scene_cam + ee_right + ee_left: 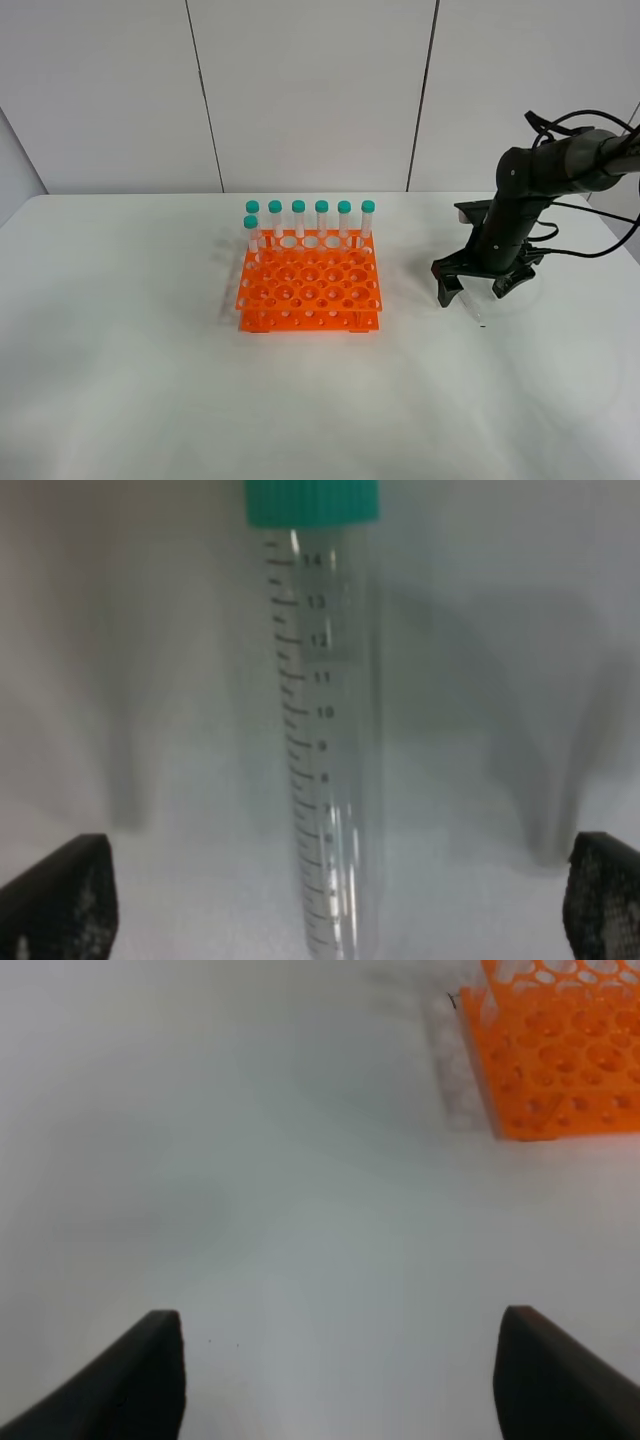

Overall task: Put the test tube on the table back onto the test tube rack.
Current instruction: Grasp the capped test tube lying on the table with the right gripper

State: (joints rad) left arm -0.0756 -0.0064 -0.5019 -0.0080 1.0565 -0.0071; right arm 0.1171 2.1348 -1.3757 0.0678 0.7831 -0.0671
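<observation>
The test tube point(477, 311) lies flat on the white table point(150, 350) at the right, clear with a teal cap. My right gripper point(474, 288) hangs just above it, open, one finger on either side. In the right wrist view the test tube point(325, 740) runs down the middle between the two dark fingertips of the right gripper point(335, 905), untouched, with its printed scale showing. The orange test tube rack point(310, 290) stands mid-table. My left gripper point(345, 1380) is open over bare table, with a corner of the test tube rack point(560, 1060) ahead of it.
Several teal-capped tubes point(310, 215) stand upright along the rack's back row, with one more in the second row at the left. The rack's front rows are unfilled holes. A white panelled wall stands behind the table. The left arm is out of the exterior high view.
</observation>
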